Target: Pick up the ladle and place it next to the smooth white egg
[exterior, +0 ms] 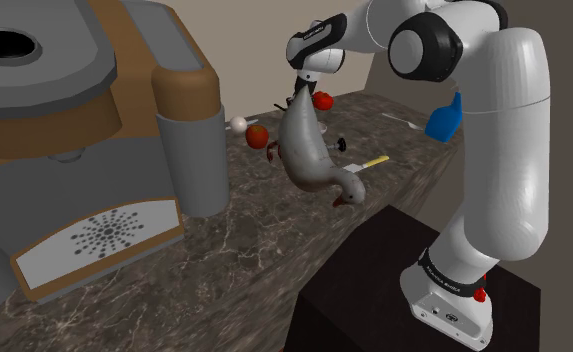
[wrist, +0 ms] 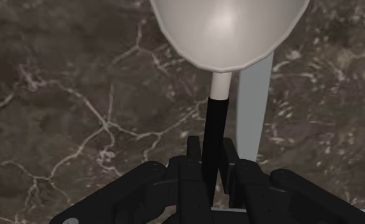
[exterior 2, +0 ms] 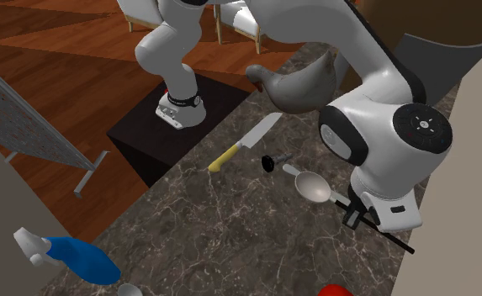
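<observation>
Ladle (exterior 2: 315, 185): pale round bowl, short pale neck, long thin black handle. Position: on or just over the dark marbled worktop (exterior 2: 222, 227), near the yellow-handled knife (exterior 2: 246, 143), on the knife's side away from the worktop edge. A small black knob (exterior 2: 270, 161) sits between knife and bowl. Cannot tell whether the bowl is clear of the surface.

Handling, judged: rigid, not fragile, probably light, but bowl-heavy. The handle is narrow and looks smooth, so it could twist or slide in a two-point pinch, bowl dropping first. Best hold is on the black handle close to the neck, to keep the lever short. The bowl itself is too wide and rounded to pinch.

Claw (wrist: 211, 145): nearly closed, fingers (wrist: 234, 162) pressed on either side of the black handle just behind the neck (wrist view). It is grasping the ladle and touches nothing else. The second exterior view agrees: the claw sits across the handle partway along, with the free end sticking out beyond it.

Egg (exterior: 237, 124): white, well apart from the knife, past the grey bird figure (exterior: 314, 150), just beside a red round thing (exterior: 258, 135).
</observation>
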